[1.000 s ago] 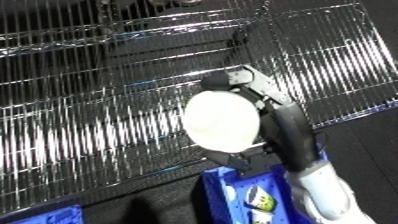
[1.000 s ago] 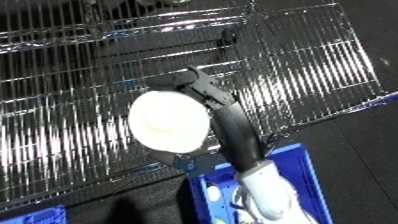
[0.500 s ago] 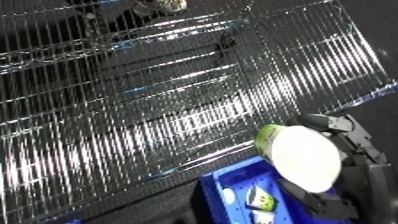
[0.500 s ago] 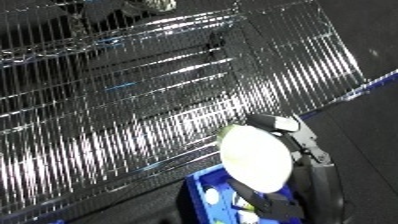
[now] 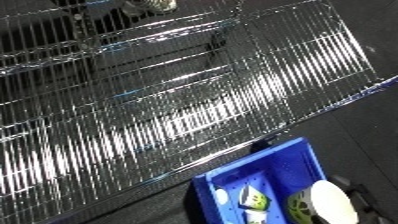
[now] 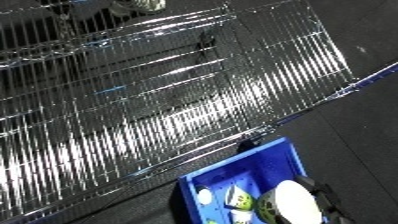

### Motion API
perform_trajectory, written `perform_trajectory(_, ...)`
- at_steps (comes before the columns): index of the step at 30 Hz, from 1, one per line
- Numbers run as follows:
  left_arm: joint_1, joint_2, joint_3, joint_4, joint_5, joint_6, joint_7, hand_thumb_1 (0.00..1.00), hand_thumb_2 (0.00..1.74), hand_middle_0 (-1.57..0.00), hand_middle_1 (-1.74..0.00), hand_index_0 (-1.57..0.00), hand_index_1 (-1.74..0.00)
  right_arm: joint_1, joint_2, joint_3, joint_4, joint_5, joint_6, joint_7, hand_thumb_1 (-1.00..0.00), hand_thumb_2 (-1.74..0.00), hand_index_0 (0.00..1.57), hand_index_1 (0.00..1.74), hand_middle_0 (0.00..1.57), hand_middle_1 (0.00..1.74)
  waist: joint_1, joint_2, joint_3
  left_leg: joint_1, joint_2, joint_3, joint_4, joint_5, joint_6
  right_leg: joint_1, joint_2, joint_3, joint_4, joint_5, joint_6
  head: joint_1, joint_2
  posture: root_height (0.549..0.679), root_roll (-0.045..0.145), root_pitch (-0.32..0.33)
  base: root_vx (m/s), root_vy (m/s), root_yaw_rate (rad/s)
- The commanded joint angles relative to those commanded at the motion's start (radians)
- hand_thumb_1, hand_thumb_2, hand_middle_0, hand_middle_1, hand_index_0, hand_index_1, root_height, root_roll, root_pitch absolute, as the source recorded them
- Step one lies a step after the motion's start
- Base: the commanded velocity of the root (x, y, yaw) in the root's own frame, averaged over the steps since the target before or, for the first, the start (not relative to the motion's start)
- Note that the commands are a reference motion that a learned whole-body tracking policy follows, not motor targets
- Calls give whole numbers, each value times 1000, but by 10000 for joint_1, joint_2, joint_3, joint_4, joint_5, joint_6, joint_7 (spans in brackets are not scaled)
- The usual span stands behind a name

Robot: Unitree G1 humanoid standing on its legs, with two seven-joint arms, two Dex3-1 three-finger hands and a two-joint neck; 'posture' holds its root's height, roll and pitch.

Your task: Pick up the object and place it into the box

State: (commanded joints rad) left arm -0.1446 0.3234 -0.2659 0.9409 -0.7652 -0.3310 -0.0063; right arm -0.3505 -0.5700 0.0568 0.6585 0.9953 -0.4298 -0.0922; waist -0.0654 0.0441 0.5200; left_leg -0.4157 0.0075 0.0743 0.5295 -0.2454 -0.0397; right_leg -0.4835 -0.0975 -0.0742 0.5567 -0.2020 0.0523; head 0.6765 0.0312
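The cup with the round, pale cream end hangs over the blue plastic bin, held by the black right hand, whose fingers wrap its edge. Dropped while tilted, it might catch the bin's wall or land on the small things inside.

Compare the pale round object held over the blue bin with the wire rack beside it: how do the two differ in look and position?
The pale round object is solid, smooth and cream-coloured; the wire rack is an open grid of shiny metal rods. The object is small and sits at the lower right over the blue bin; the rack fills most of the view and lies beside the bin, not over it. The right hand is behind the object; nothing touches the rack.
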Motion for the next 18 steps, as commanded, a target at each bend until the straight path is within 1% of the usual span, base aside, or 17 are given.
perform_trajectory(2, 9, -93, -90, 49, 6, -37, -4, 0, 0, 0, 0, 0, 0, -304, -149, -5, 671, 202, 239, 317, -650, -1131, 1020, 1131, 1020, 1131, 40, 77, 0, 40, -35, -13, -22, 8, -16, 32, -13, 1, -23, 12, -10, 519, -377, 654, 63, 108, -21, 33, -37)
perform_trajectory(5, -28, -178, -223, 122, -11, -54, -36, 0, 0, 0, 0, 0, 0, -702, -308, 22, 1521, 278, 489, 694, -500, -870, 785, 870, 785, 870, 97, 195, 0, 98, -98, -34, -76, 27, -27, 73, -34, 15, -97, 53, -10, 1189, -1320, 655, 66, 106, -27, 29, -5)
perform_trajectory(7, -64, -192, -323, 197, -35, -59, -105, 0, 0, 0, 0, 0, 0, -873, -374, 62, 1949, 204, 541, 836, -400, -696, 628, 696, 628, 696, 116, 268, 0, 141, -145, -75, -112, 41, -37, 101, -48, 39, -137, 82, -6, 1381, -1648, 655, 68, 103, -9, 17, 24)
perform_trajectory(10, -99, -159, -460, 263, -71, -39, -242, 0, 0, 0, 0, 0, 0, -1026, -406, 166, 2244, -2, 514, 842, -250, -435, 393, 435, 393, 435, 111, 374, 0, 240, -200, -118, -193, 74, -39, 117, -55, 99, -149, 101, 1, 1544, -1910, 655, 71, 100, 9, 26, 10)
perform_trajectory(15, -198, -114, -530, 349, -192, 21, -424, 0, 0, 0, 0, 0, 0, -1264, -486, 311, 2371, -288, 586, 750, 0, 0, 0, 0, 0, 0, 75, 494, 0, 374, -286, -92, -397, 134, -20, 105, -45, 165, -256, 132, 17, 1802, -2227, 656, 76, 103, -3, 34, -11)
perform_trajectory(18, -229, -114, -526, 460, -228, -20, -567, 0, 0, 0, 0, 0, 0, -1342, -538, 324, 2448, -338, 641, 798, 0, 0, 0, 0, 0, 0, 54, 538, 0, 437, -320, -73, -472, 151, -16, 142, -39, 182, -342, 150, 20, 1824, -2375, 656, 78, 103, -5, 23, -4)
